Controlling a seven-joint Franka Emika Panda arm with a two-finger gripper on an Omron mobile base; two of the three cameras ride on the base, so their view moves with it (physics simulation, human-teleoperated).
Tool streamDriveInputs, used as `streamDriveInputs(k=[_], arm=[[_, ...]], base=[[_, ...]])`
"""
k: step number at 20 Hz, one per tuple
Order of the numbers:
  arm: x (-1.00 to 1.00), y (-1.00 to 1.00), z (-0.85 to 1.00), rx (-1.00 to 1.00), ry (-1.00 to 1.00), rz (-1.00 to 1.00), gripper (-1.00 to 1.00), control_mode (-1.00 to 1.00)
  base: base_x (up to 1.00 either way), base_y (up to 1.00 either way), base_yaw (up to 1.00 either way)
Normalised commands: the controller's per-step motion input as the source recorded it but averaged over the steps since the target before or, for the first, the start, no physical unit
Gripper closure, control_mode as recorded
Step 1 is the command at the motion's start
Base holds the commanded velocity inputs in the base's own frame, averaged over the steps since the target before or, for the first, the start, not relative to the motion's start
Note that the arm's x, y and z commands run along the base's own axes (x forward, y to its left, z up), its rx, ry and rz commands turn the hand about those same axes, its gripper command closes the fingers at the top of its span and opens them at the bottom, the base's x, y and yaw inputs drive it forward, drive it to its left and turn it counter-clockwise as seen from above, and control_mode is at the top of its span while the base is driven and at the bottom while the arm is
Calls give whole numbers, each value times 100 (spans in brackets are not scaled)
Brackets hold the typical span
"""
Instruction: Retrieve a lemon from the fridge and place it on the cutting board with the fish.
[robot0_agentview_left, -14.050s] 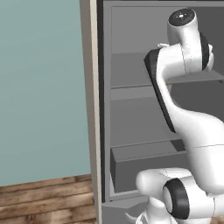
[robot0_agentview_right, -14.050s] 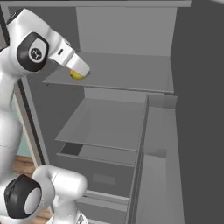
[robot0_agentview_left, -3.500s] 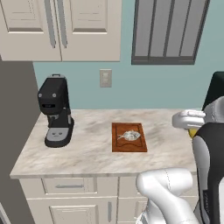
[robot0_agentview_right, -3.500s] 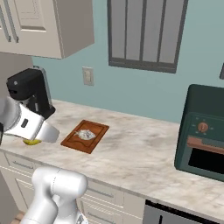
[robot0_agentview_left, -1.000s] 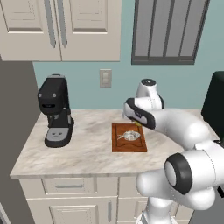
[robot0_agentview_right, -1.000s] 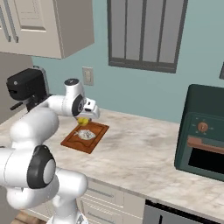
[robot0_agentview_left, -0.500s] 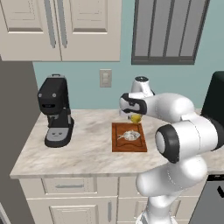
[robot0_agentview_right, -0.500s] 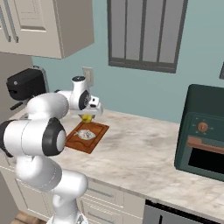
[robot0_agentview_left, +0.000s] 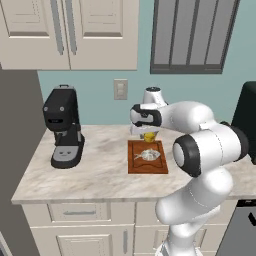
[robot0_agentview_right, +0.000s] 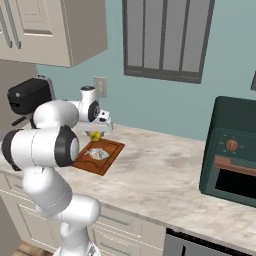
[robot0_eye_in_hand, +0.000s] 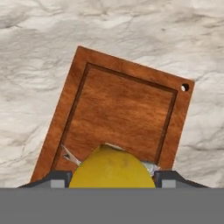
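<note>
My gripper (robot0_agentview_left: 148, 135) hangs over the far end of the cutting board (robot0_agentview_left: 136, 166), shut on the lemon (robot0_agentview_left: 149, 137), a small yellow fruit just above the wood. The silvery fish (robot0_agentview_left: 148, 155) lies in the board's middle, in front of the lemon. The right base view shows the same: gripper (robot0_agentview_right: 95, 134), lemon (robot0_agentview_right: 94, 136), fish (robot0_agentview_right: 98, 154), board (robot0_agentview_right: 108, 161). In the hand view the lemon (robot0_eye_in_hand: 111, 168) sits between the two fingertips (robot0_eye_in_hand: 57, 178), above the reddish-brown board (robot0_eye_in_hand: 122, 109), with the fish's edges (robot0_eye_in_hand: 68, 155) peeking out beside it. The grey fridge (robot0_agentview_left: 17, 165) stands at the left edge.
A black coffee machine (robot0_agentview_left: 62, 127) stands on the marble counter (robot0_agentview_left: 100, 175) left of the board. A dark toaster oven (robot0_agentview_right: 232, 150) sits far right. Wall cabinets (robot0_agentview_left: 70, 32) hang above, and a window (robot0_agentview_left: 192, 35) is behind the arm. Bare counter lies between board and oven.
The hand has swung left with the lemon, from beside the board's right edge to over its far end, and has come down a little toward the wood.
</note>
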Motion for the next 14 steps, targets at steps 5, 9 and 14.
streamDriveInputs(k=[5, 9, 14], arm=[[29, 1, -36, 0, 1, 3, 100, -100], [17, 10, -28, 0, 2, 3, 100, -100], [5, 12, -22, 0, 4, 2, 100, -100]], base=[[0, 0, 0], [0, 0, 0], [0, 0, 0]])
